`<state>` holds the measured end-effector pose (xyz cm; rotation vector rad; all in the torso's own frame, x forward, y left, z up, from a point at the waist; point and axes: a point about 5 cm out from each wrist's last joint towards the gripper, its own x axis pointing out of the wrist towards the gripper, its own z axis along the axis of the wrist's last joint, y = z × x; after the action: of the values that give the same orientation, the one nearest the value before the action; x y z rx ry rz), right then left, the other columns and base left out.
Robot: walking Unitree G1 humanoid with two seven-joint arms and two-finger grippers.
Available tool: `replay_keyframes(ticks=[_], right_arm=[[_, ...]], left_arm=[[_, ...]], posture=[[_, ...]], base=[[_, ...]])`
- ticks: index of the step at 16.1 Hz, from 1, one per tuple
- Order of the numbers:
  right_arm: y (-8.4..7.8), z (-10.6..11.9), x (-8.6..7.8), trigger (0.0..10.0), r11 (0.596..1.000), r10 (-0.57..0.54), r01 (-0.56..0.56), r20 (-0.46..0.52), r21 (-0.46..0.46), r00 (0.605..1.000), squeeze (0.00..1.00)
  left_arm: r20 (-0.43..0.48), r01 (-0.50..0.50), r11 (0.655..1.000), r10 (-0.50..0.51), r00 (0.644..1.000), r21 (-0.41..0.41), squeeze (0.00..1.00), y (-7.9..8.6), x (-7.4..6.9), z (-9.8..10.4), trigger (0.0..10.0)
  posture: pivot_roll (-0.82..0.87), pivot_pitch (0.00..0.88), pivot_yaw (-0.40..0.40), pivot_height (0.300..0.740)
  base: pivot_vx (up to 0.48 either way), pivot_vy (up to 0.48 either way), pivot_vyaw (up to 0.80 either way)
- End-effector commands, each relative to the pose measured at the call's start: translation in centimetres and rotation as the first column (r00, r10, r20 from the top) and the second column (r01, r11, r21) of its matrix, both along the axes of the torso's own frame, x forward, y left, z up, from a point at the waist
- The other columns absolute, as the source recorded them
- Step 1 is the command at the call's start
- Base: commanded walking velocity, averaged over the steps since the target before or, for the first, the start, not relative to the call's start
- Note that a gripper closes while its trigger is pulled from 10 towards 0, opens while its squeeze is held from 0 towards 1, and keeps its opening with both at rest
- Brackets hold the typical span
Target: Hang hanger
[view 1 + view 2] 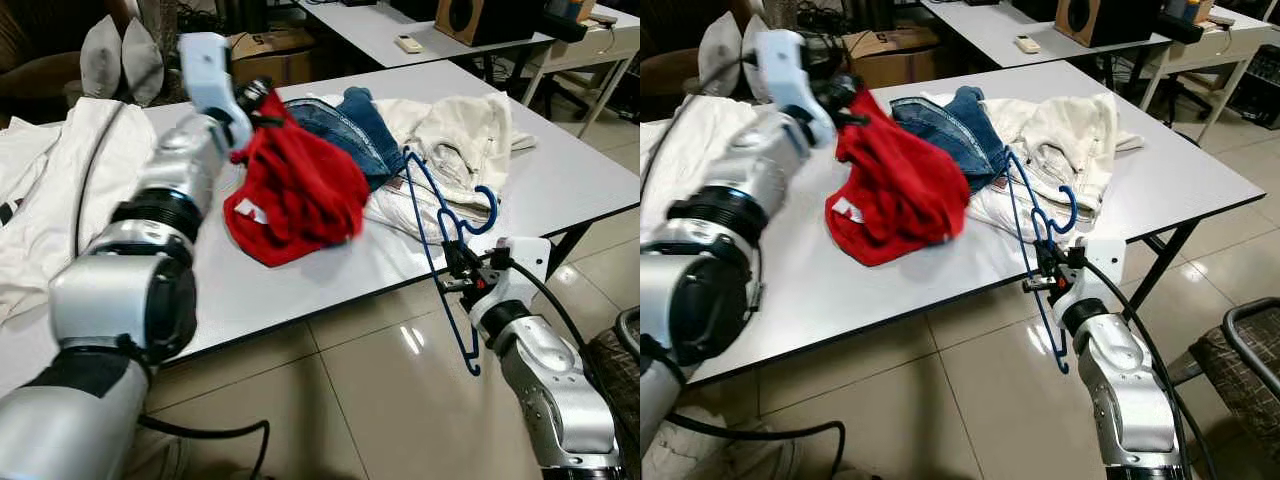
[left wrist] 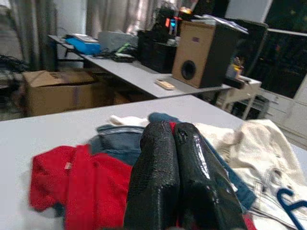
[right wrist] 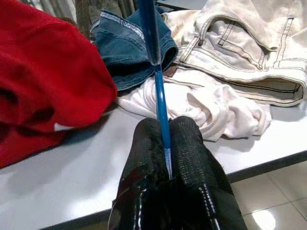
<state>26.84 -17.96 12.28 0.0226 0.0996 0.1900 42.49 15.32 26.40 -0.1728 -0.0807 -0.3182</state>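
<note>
A blue wire hanger stands upright at the table's front edge, its hook over the cream clothes. My right gripper is shut on its bar, seen close in the right wrist view as fingers clamped on the blue hanger. My left gripper is raised over the table, shut on a red garment that hangs from it and drapes onto the tabletop. In the left wrist view the fingers are pressed together with the red garment below.
On the white table lie blue jeans, cream trousers and a white garment. White cloth covers the left end. Cardboard boxes, a second table with a speaker and a chair stand around.
</note>
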Motion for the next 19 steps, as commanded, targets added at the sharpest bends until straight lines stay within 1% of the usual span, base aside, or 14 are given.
replay_keyframes(ticks=[1, 3, 5, 7, 8, 9, 10, 13, 14, 15, 16, 17, 18, 19], right_arm=[[-0.9, -0.1, -0.1, 10.0, 0.998, -0.065, 0.065, -0.003, 0.015, 0.998, 0.0], [-1.9, 0.0, -0.2, 10.0, 0.99, -0.132, 0.132, 0.002, 0.038, 0.991, 0.0], [-3.8, -0.1, -0.7, 10.0, 0.977, -0.209, 0.21, -0.005, 0.032, 0.978, 0.0], [-4.3, 0.0, -1.3, 10.0, 0.981, -0.187, 0.186, 0.007, 0.049, 0.982, 0.0], [-4.4, 0.0, -1.8, 10.0, 0.991, -0.13, 0.129, 0.014, 0.044, 0.991, 0.0], [-4.5, 0.0, -2.0, 10.0, 0.993, -0.114, 0.113, 0.014, 0.041, 0.993, 0.0], [-5.2, -0.1, -2.2, 10.0, 0.993, -0.114, 0.114, 0.009, 0.034, 0.993, 0.0], [-6.2, -0.2, -2.5, 10.0, 0.986, -0.162, 0.162, 0.007, 0.035, 0.987, 0.0], [-6.4, -0.3, -3.0, 10.0, 0.985, -0.167, 0.167, 0.007, 0.037, 0.986, 0.0], [-6.3, -0.3, -3.2, 10.0, 0.986, -0.164, 0.164, 0.005, 0.039, 0.986, 0.0], [-6.1, -0.4, -3.4, 10.0, 0.987, -0.157, 0.157, 0.0, 0.04, 0.988, 0.0], [-5.6, -0.4, -3.5, 10.0, 0.99, -0.135, 0.135, -0.006, 0.041, 0.991, 0.0], [-5.4, -0.4, -3.5, 10.0, 0.991, -0.124, 0.124, -0.006, 0.041, 0.992, 0.0], [-5.2, -0.4, -3.5, 10.0, 0.993, -0.115, 0.115, -0.005, 0.041, 0.993, 0.0]], left_arm=[[-0.016, -0.033, 0.999, 0.033, 0.999, -0.013, 0.0, 0.5, 0.0, -0.3, 0.0], [-0.025, -0.047, 0.999, 0.046, 0.999, -0.013, 0.0, 1.1, -0.1, -0.6, 0.0], [-0.028, -0.037, 0.999, 0.037, 0.999, -0.008, 0.0, 2.0, -0.2, -0.8, 0.0], [-0.023, -0.029, 1.0, 0.029, 0.999, -0.008, 0.0, 2.4, -0.3, -0.7, 0.0], [-0.022, -0.021, 1.0, 0.021, 1.0, -0.008, 0.0, 2.6, -0.3, -0.7, 0.0], [-0.021, -0.018, 1.0, 0.018, 1.0, -0.005, 0.0, 2.6, -0.3, -0.7, 0.0], [-0.029, -0.011, 1.0, 0.011, 1.0, 0.016, 0.0, 2.7, -0.4, -1.1, 0.0], [-0.04, -0.104, 0.992, 0.107, 0.994, 0.069, 0.0, 4.2, -0.6, -1.9, 0.0], [-0.015, -0.174, 0.983, 0.176, 0.984, 0.056, 0.0, 6.0, -0.8, -1.4, 0.0], [-0.009, -0.185, 0.983, 0.185, 0.983, 0.013, 0.0, 6.5, -0.8, -1.0, 0.0], [0.023, -0.174, 0.984, 0.175, 0.984, -0.048, 0.0, 7.0, -0.9, 0.2, 0.0], [0.131, -0.083, 0.984, 0.104, 0.986, -0.156, 0.0, 7.0, -0.9, 3.8, 0.0], [0.197, -0.046, 0.981, 0.083, 0.977, -0.187, 0.0, 7.0, -1.1, 5.9, 0.0], [0.29, -0.033, 0.98, 0.09, 0.953, -0.198, 0.0, 7.5, -1.6, 9.0, 0.0]], posture=[[-0.11, 0.0, 0.021, 0.74], [-0.11, 0.0, 0.021, 0.74], [-0.13, 0.0, 0.04, 0.74], [-0.13, 0.0, 0.041, 0.74], [-0.13, 0.0, 0.037, 0.74], [-0.13, 0.0, 0.037, 0.74], [-0.14, 0.0, 0.033, 0.74], [-0.15, 0.0, 0.038, 0.74], [-0.16, 0.0, 0.044, 0.74], [-0.17, 0.0, 0.041, 0.74], [-0.17, 0.0, 0.036, 0.74], [-0.17, 0.0, 0.035, 0.74], [-0.17, 0.0, 0.035, 0.74], [-0.17, 0.0, 0.04, 0.74]], base=[[0.0, 0.0, 0.0], [0.0, 0.0, 0.0], [0.0, 0.0, 0.0], [0.0, 0.0, 0.0], [0.0, 0.0, 0.0], [0.0, 0.0, 0.0], [0.0, 0.0, 0.0], [0.0, 0.0, 0.0], [0.0, 0.0, 0.0], [0.0, 0.0, 0.0], [0.0, 0.0, 0.0], [0.0, 0.0, 0.0], [0.0, 0.0, 0.0], [0.0, 0.0, 0.0]])
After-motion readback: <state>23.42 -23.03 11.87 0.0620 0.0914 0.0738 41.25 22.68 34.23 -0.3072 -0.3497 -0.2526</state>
